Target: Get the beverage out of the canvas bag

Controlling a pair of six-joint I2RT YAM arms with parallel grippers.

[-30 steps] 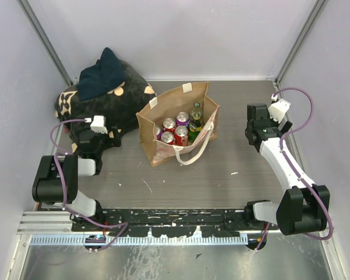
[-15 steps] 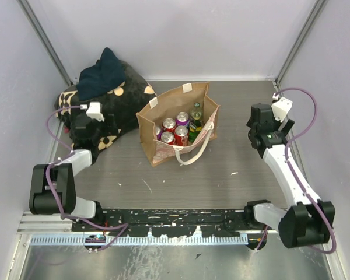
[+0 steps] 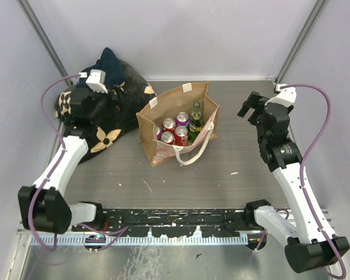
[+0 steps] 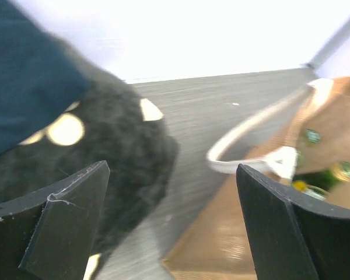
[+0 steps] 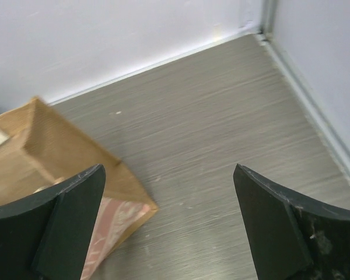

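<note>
The tan canvas bag (image 3: 147,120) stands open mid-table, its cream handle (image 3: 193,150) drooping over the front. Inside it are red cans (image 3: 168,124), two purple cans (image 3: 182,118) and a green bottle (image 3: 196,114). My left gripper (image 3: 108,100) is open and empty above the black bag, left of the canvas bag. In the left wrist view the left gripper (image 4: 172,233) faces the canvas bag (image 4: 251,233) and the bottle (image 4: 318,175), blurred. My right gripper (image 3: 249,106) is open and empty, raised to the right of the bag. In the right wrist view the right gripper (image 5: 169,221) looks down at the bag's corner (image 5: 41,146).
A black bag with tan pattern (image 3: 108,125) lies at the back left with a dark blue cloth (image 3: 105,70) on top, and shows in the left wrist view (image 4: 105,157). Grey walls close in the back and both sides. Bare tabletop (image 3: 245,157) lies right of the canvas bag.
Both arms have risen and stretched away from their bases. The left gripper moved back and up over the black bag. The right gripper lifted and turned toward the canvas bag.
</note>
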